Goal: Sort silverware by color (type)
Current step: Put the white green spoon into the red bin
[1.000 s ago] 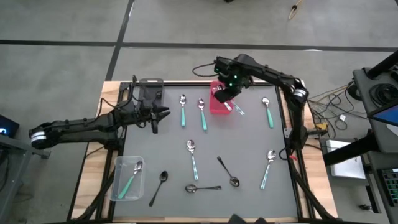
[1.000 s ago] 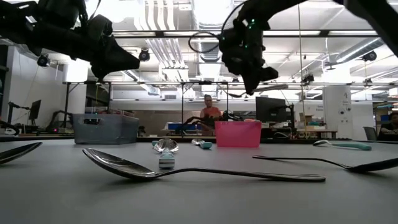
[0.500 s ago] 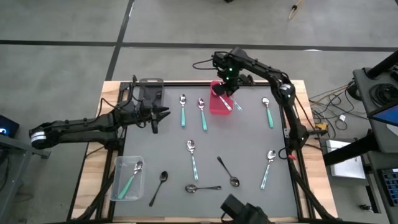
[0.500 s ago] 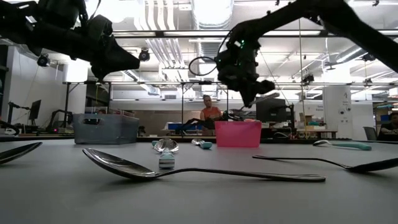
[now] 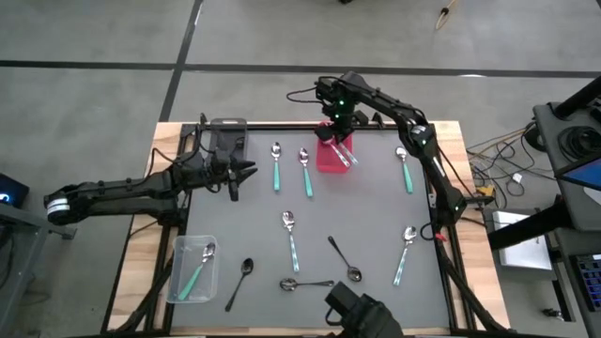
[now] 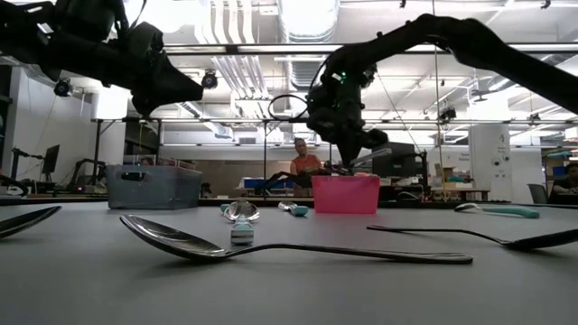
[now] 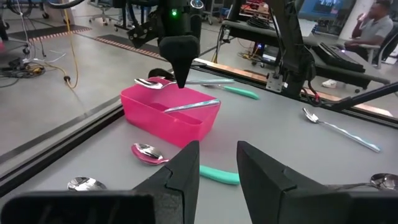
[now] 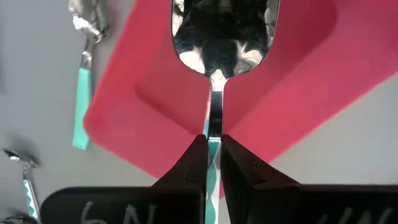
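held piece: my right gripper (image 8: 212, 163) is pinched tight on the handle of a small spoon with a shiny steel bowl and a teal plastic handle (image 8: 217, 31).
where it is: it hangs over the shallow pink plastic rectangular bin (image 5: 331, 156) at the far edge of the mat; one like it already lies across the rim.
key relation: the bowl points out to one side of my fingertips, long axis crosswise to my fingers, pink floor directly beneath it.
next move, I judge: letting go should drop it into the bin.
nearer arm: my right; my left gripper (image 7: 214, 163) waits well apart near the grey bin (image 5: 227, 134), fingers parted, holding nothing.
surface: grey mat (image 5: 376, 225) with teal-handled and dark spoons scattered.
room: a seated person shows beyond the table.
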`<state>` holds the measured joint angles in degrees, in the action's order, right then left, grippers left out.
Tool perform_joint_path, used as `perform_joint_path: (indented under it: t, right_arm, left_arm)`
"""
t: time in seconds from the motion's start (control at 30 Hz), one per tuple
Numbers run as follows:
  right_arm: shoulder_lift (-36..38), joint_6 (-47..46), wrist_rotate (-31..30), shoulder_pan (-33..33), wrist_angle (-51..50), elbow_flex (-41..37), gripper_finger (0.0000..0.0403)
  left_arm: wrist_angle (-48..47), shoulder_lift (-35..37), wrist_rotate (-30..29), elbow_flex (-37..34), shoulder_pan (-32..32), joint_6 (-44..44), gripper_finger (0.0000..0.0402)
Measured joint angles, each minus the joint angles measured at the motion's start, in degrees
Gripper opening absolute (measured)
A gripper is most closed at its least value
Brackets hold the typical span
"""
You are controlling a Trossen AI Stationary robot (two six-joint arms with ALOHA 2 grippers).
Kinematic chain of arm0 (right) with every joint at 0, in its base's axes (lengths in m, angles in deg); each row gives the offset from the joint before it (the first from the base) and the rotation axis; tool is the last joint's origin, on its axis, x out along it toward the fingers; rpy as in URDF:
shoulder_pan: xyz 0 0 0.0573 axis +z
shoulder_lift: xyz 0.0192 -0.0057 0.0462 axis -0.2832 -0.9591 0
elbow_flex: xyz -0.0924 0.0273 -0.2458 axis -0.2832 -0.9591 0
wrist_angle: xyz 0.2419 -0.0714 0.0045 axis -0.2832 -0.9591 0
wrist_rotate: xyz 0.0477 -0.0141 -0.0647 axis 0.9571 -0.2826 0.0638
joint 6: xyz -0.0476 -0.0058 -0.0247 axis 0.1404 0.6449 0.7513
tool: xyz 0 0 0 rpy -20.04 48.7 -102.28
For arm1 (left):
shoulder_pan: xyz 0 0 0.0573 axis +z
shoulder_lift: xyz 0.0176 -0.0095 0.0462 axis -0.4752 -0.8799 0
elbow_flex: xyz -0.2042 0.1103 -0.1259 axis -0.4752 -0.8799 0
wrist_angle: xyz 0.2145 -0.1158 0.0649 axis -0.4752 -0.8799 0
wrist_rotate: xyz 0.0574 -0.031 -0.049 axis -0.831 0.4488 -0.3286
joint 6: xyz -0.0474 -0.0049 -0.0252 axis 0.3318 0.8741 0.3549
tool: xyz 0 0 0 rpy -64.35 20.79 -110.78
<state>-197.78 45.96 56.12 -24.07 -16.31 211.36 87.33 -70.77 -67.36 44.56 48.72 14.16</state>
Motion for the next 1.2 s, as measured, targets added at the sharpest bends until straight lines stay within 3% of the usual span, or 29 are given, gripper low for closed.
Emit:
perform_joint_path:
  t: [0.53, 0.9, 1.2]
  right_arm:
    - [-0.4, -0.59, 0.0, 0.11, 1.74, 0.0, 0.0013]
    - [-0.4, -4.26, -0.11, 1.11, 2.17, 0.0, 0.0013]
    - [-0.4, -5.36, -1.54, 1.69, 3.33, -0.02, 0.0013]
  left_arm:
    - [0.0, 0.0, -0.01, 0.0, -0.01, 2.4, 0.0089]
    - [-1.79, 0.04, -0.1, 4.8, 0.07, -5.42, 0.0089]
    - [-5.66, 0.04, -0.1, 6.56, 0.1, -5.83, 0.0089]
